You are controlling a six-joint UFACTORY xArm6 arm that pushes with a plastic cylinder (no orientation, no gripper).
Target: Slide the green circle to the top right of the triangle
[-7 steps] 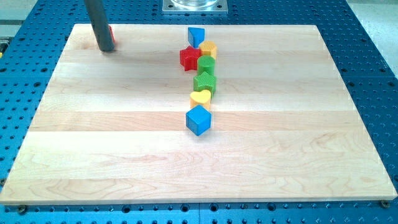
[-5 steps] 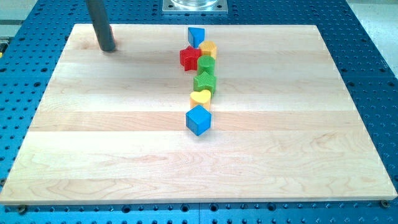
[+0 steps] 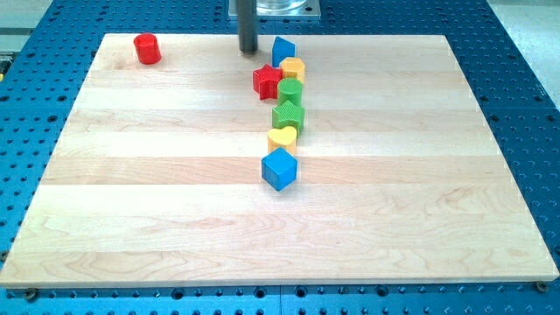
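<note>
tip near table's top edge, just left of blue triangle | red cylinder alone by top-left corner | column down mid-table: yellow block, red star, green circle, green block, yellow heart, blue cube | wooden table

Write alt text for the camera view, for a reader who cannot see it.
My tip rests near the wooden board's top edge, just left of a blue triangle heading a tight column: red star, yellow block, green circle, green block, yellow heart, blue cube. A red cylinder sits alone at top left.
</note>
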